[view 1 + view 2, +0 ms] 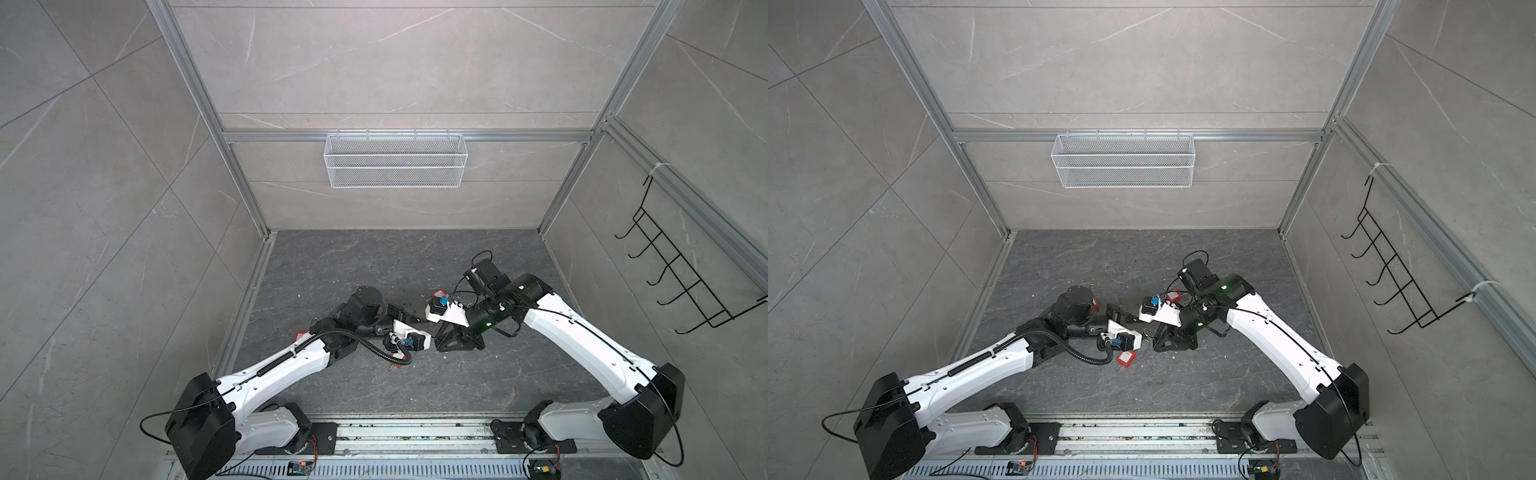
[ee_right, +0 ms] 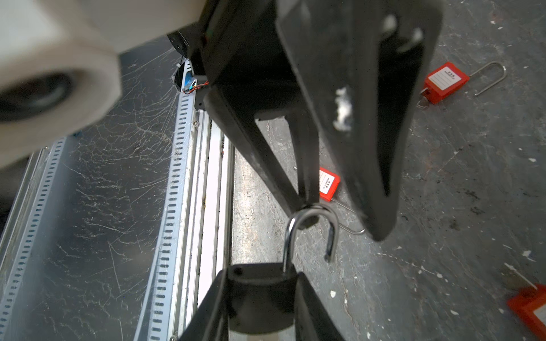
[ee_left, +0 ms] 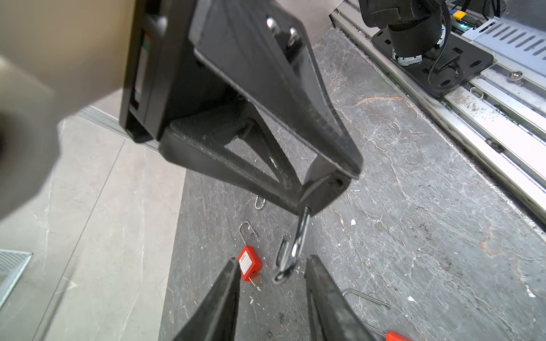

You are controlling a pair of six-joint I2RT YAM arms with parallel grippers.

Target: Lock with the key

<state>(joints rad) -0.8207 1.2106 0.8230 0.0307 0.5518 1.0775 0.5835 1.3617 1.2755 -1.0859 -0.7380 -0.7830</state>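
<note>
My right gripper (image 2: 263, 274) is shut on the body of a black padlock (image 2: 260, 295). The padlock's steel shackle (image 2: 310, 227) stands swung open with one end free. In the left wrist view that shackle (image 3: 292, 251) hangs out past the right gripper (image 3: 325, 189) and reaches between the tips of my left gripper (image 3: 271, 274). The left gripper is open, and its fingers (image 3: 227, 283) stand apart on either side of the shackle. The two grippers meet well above the middle of the floor (image 1: 1148, 332). No key shows in the black padlock.
Red padlocks with long shackles lie on the dark floor around the grippers (image 3: 249, 262) (image 2: 444, 81) (image 1: 1126, 358), and a small key sticks out of some of them. A white mesh basket (image 1: 395, 160) hangs on the back wall. A black hook rack (image 1: 681, 266) hangs on the right wall.
</note>
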